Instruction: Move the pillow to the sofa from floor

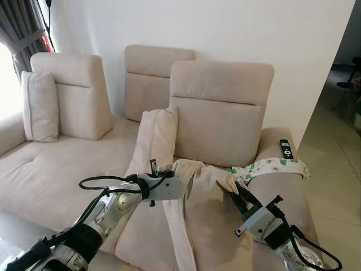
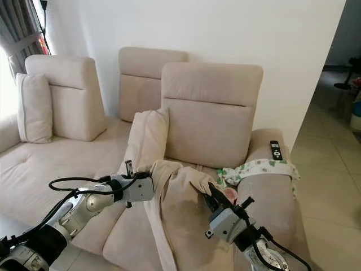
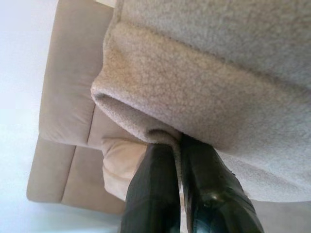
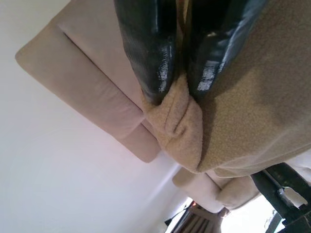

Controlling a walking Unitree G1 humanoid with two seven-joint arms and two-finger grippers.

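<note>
A beige fleecy pillow (image 1: 203, 214) hangs between my two grippers in front of the beige sofa (image 1: 56, 169), over the seat near the right armrest. My left gripper (image 1: 176, 169) is shut on the pillow's upper left corner (image 3: 160, 133); its fingers (image 3: 150, 194) pinch the fabric edge. At the pillow's upper right corner (image 4: 177, 114) my right gripper (image 1: 234, 195) is shut, with the cloth bunched between the fingers (image 4: 146, 48). The pillow sags and folds in the middle.
Another beige cushion (image 1: 155, 141) leans against the backrest just behind the held pillow. A third cushion (image 1: 39, 104) stands at the far left. A patterned cloth (image 1: 271, 167) and a black remote (image 1: 286, 148) lie on the right armrest. Tiled floor lies to the right.
</note>
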